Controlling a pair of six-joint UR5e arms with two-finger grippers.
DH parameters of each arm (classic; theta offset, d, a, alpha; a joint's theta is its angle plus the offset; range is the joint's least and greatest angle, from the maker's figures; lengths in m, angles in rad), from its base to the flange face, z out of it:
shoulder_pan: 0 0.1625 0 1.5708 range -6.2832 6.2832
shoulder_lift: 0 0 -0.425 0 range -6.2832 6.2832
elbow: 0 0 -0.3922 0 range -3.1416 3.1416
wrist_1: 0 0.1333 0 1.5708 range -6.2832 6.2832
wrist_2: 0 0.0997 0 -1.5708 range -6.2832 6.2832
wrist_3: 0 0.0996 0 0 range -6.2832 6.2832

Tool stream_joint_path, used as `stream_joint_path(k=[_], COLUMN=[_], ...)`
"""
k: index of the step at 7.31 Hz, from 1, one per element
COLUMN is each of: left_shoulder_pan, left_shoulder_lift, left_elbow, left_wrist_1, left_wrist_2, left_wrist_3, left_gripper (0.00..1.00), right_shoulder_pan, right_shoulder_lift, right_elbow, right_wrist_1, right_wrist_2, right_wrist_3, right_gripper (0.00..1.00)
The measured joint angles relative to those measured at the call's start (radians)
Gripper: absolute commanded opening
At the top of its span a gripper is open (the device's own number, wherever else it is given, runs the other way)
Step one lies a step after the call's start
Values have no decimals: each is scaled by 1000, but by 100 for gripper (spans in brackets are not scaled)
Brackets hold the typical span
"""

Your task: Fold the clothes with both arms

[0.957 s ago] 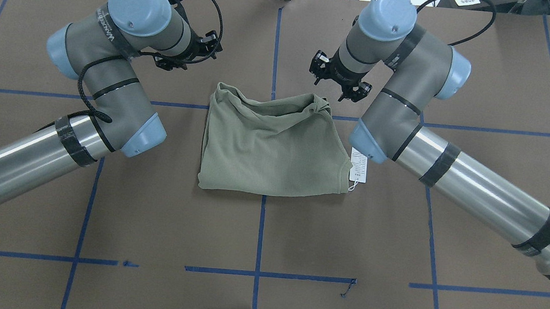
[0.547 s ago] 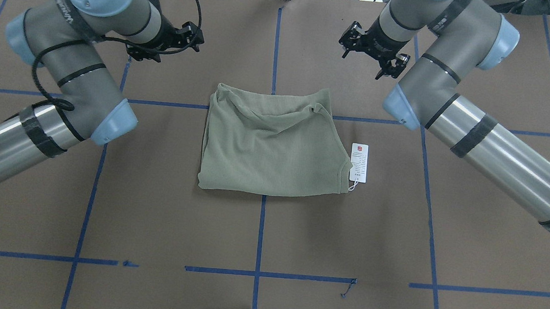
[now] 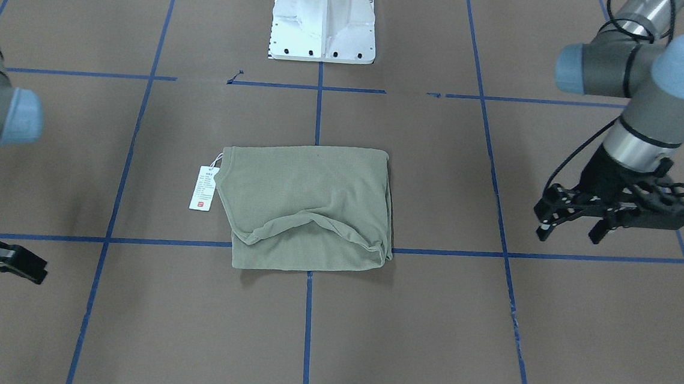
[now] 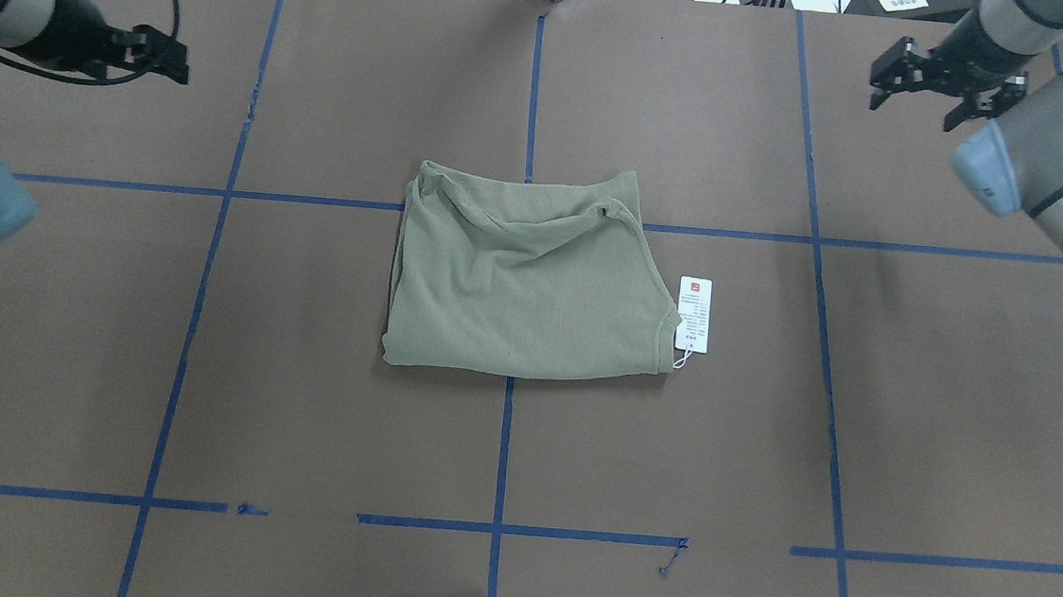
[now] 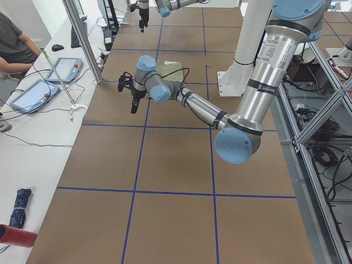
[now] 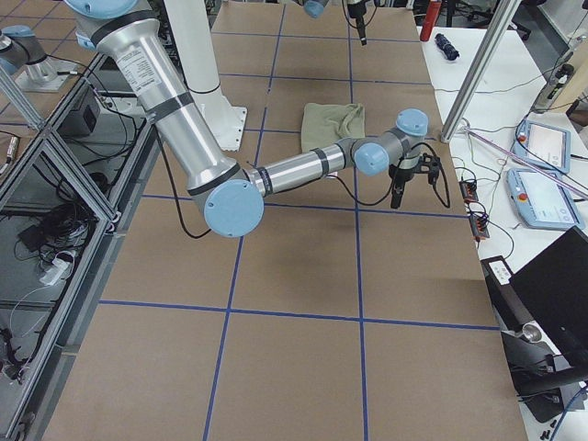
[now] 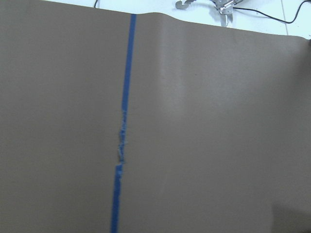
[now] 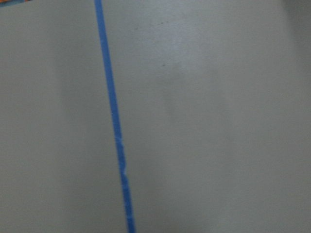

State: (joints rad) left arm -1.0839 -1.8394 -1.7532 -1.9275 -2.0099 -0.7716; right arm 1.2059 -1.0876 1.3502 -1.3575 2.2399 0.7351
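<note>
Left gripper [image 3: 571, 232] and right gripper [image 4: 915, 103]: hang with jaws spread, empty, well apart from the folded shirt [image 4: 528, 279] lying unmoved mid-way across the table [image 4: 295, 413], hang tag [image 4: 693, 313] just beside, and sit farther outward than half a second ago.

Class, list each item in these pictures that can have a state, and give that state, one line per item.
Shirt: folded into a rough rectangle, lying flat, not held.
Hang tag: lying flat beside the shirt, tied on by its string.
Left pincer: open, empty, well clear of the shirt.
Right pincer: open, empty, well clear of the shirt.
</note>
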Motion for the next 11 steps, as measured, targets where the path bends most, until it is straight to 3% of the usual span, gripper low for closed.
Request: stream_joint_path(k=[3, 5, 6, 8, 9, 11], left_shoulder_pan=[-237, -386, -415, -427, -427, -430], left_shoulder_lift=[228, 294, 303, 322, 321, 311], left_elbow=[-12, 29, 49, 83, 88, 81], left_wrist_1=[1, 30, 43, 50, 96, 260], left_wrist_2=[-41, -194, -230, -170, -156, -214], left_wrist_3=[578, 780, 823, 847, 845, 849], left_gripper=[100, 100, 100, 100, 100, 100], right_shoulder_pan=[228, 336, 356, 368, 374, 384], right_shoulder_lift=[-158, -266, -317, -382, -407, -436], right_elbow=[6, 36, 63, 109, 127, 145], right_wrist_1=[-105, -156, -161, -153, -155, -164], right_wrist_2=[60, 69, 66, 51, 53, 71], right_wrist_3=[-568, -790, -827, -847, -846, -829], right_gripper=[100, 100, 100, 100, 100, 100])
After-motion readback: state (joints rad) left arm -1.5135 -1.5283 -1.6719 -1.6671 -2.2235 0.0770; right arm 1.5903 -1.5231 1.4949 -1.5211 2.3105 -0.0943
